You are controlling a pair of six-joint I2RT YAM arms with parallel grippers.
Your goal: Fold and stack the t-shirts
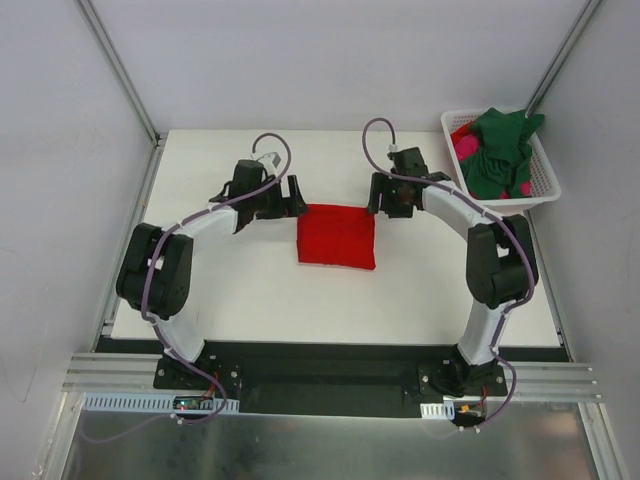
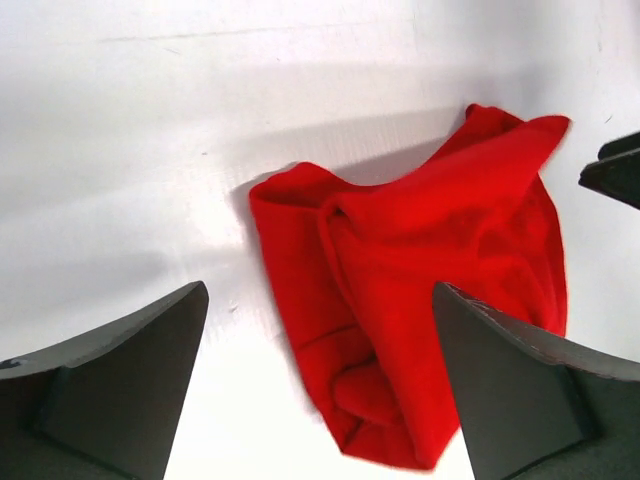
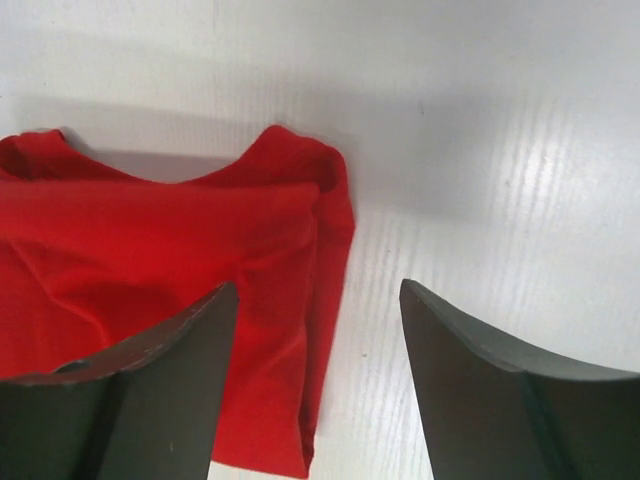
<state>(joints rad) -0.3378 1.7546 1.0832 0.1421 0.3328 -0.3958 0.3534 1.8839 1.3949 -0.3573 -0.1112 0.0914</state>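
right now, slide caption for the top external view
Folded red t-shirt between the open left hand and right hand; green shirt and pink shirt in the basket

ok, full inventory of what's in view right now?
red t-shirt: 1, bright red, folded, table centre between the claws
green t-shirt: 1, dark green, crumpled, on top in the basket
pink t-shirt: 1, magenta-pink, in the basket, mostly under the green one
basket: 1, white slotted plastic, far right corner of the table
table: 1, white
left arm: 1, white and black
right arm: 1, white and black
left claw: 1, black, open, by the red shirt's left edge
right claw: 1, black, open, by its right edge
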